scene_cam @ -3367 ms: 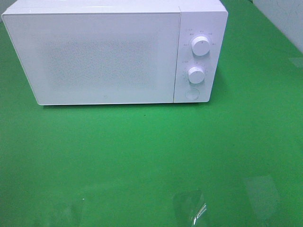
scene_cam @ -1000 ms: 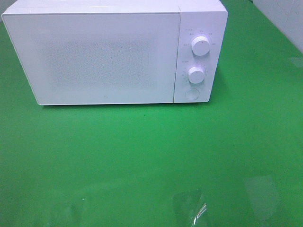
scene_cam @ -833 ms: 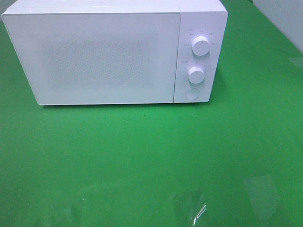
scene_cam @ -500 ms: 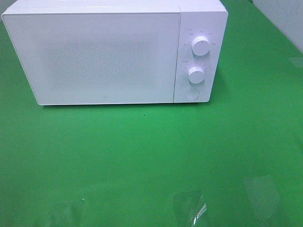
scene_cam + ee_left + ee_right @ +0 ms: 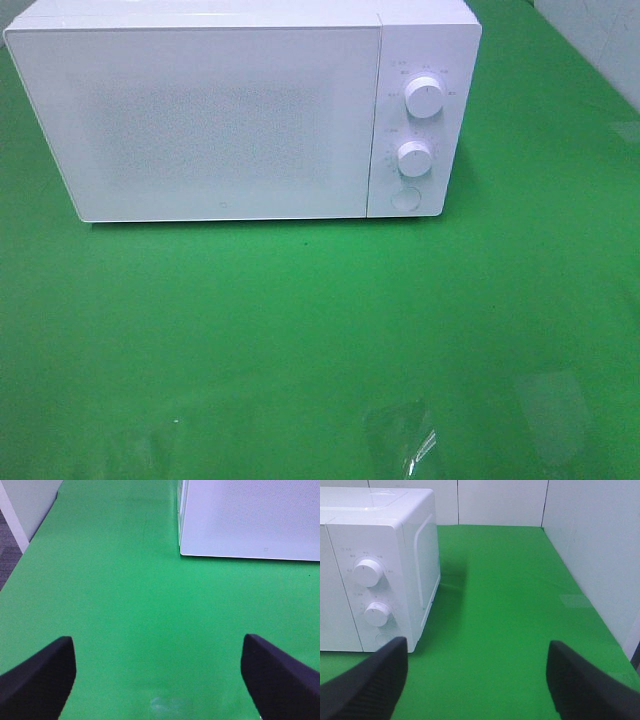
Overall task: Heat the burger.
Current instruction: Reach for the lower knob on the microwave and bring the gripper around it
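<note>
Scene: a white microwave (image 5: 240, 110) stands toward the far edge of the green bench (image 5: 300, 330), its door (image 5: 200, 120) shut
Burger: not seen in any view; the stretch of bench in view does not carry it, and the frosted door hides whatever is inside
Left gripper (image 5: 157, 647): spread wide, holding nothing, low over the bench, facing the door's lower left corner
Right gripper (image 5: 477, 650): spread wide, holding nothing, facing the control end, with the upper knob (image 5: 365, 571) and lower knob (image 5: 377, 614) ahead of it
Key relation: the controls sit at the microwave's right end, the round button (image 5: 404, 198) beneath the knobs, so the right arm looks the nearer to them; the door's long axis runs along the bench's far edge, toward the left arm
Judgement: with the burger out of sight, the coming move likely turns on the door or the controls, not a pick-up
</note>
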Controlling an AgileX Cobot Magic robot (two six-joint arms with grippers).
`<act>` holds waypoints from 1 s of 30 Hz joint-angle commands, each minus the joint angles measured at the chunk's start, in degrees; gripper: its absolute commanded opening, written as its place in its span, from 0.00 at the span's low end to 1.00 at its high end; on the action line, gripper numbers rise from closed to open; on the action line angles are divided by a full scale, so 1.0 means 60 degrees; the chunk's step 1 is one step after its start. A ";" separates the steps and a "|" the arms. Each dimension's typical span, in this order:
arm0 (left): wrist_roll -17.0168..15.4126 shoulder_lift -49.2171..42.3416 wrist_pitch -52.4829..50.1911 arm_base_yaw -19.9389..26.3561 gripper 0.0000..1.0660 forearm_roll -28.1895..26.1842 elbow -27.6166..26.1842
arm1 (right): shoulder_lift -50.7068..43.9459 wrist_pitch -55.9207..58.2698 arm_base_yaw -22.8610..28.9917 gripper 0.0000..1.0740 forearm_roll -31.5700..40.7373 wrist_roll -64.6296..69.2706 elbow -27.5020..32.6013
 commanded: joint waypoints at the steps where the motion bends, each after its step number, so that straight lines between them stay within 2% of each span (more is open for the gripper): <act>1: 0.0019 -0.0153 -0.0095 0.0010 0.77 -0.0095 0.0000 | 0.0497 -0.0583 0.0038 0.68 0.0029 -0.0029 0.0019; 8: 0.0019 -0.0153 -0.0095 0.0010 0.77 -0.0095 0.0000 | 0.1748 -0.1843 0.0038 0.68 0.0029 0.0000 0.0019; 11: 0.0019 -0.0153 -0.0095 0.0010 0.77 -0.0095 0.0000 | 0.2960 -0.3409 0.0038 0.68 0.0029 0.0010 0.0019; 12: 0.0019 -0.0153 -0.0095 0.0010 0.77 -0.0095 0.0000 | 0.2960 -0.3409 0.0038 0.68 0.0029 0.0010 0.0019; 14: 0.0019 -0.0153 -0.0095 0.0010 0.77 -0.0095 0.0000 | 0.4135 -0.4651 0.0038 0.68 0.0029 0.0048 0.0019; 19: 0.0019 -0.0153 -0.0095 0.0010 0.77 -0.0095 0.0000 | 0.4975 -0.5519 0.0038 0.68 0.0029 0.0048 0.0019; 20: 0.0019 -0.0153 -0.0095 0.0010 0.77 -0.0095 0.0000 | 0.5558 -0.6131 0.0038 0.68 0.0029 0.0048 0.0019; 25: 0.0019 -0.0153 -0.0095 0.0010 0.77 -0.0095 0.0000 | 0.7066 -0.7573 0.0038 0.68 0.1003 -0.0344 0.0019; 30: 0.0019 -0.0153 -0.0095 0.0010 0.77 -0.0095 0.0000 | 0.7697 -0.8356 0.0038 0.68 0.1003 -0.0477 0.0019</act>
